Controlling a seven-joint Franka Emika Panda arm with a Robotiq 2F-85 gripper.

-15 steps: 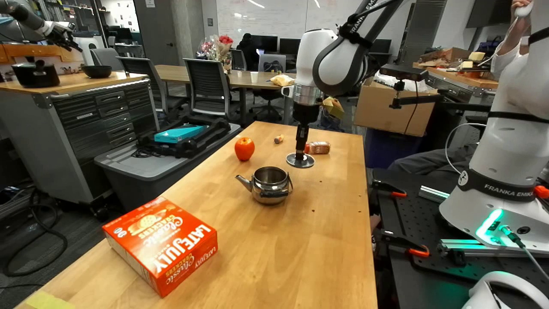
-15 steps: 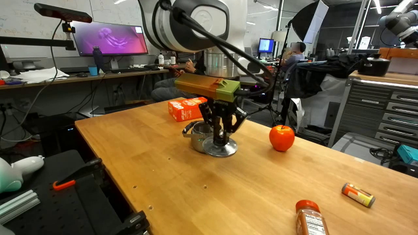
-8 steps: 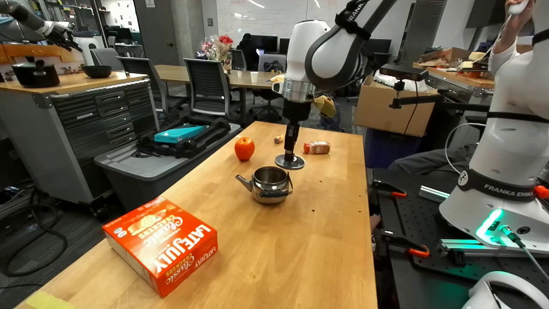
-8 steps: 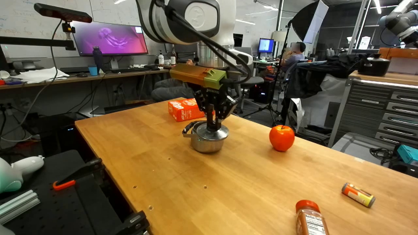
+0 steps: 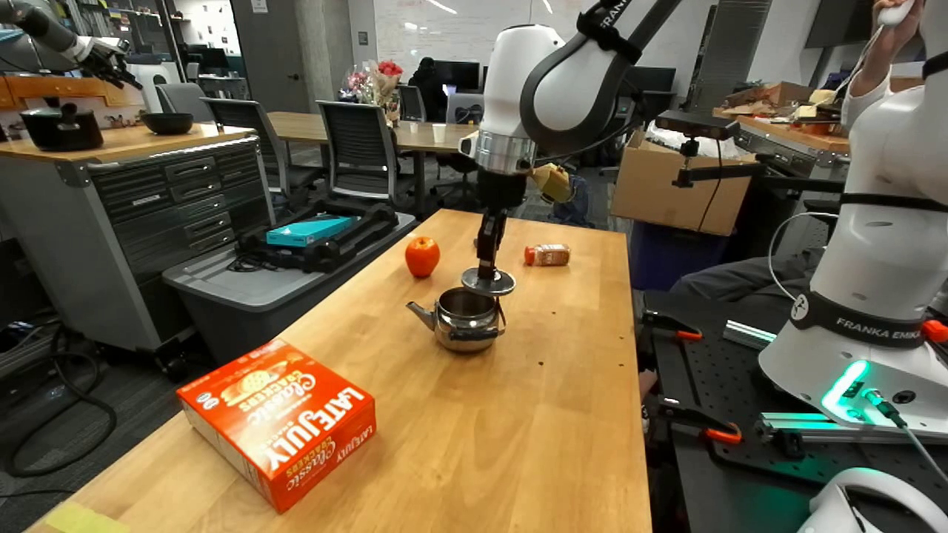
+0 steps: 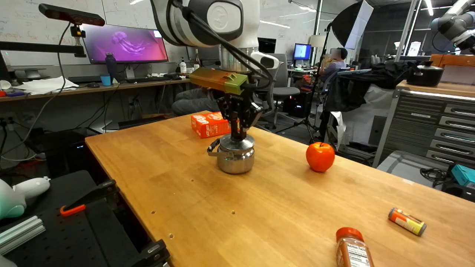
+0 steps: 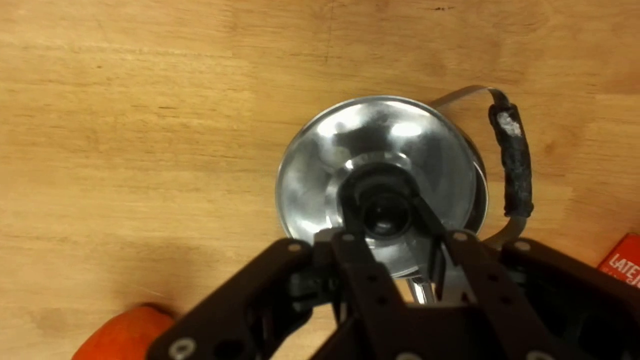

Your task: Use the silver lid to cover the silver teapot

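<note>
Well, in an exterior view I see a red cracker box [image 5: 278, 418] lying far left of the pincer [image 5: 486, 269], nearer me on the table [image 5: 578, 414]. An apple [image 5: 422, 257] sits left of the pincer too. Under the pincer and slightly left stands the silver teapot [image 5: 466, 326], upright. The pincer grips the silver lid [image 5: 495, 285] by its knob [image 7: 386, 219], above the teapot and off-centre. Right of the pincer lies a red-capped bottle [image 5: 549, 255].
</note>
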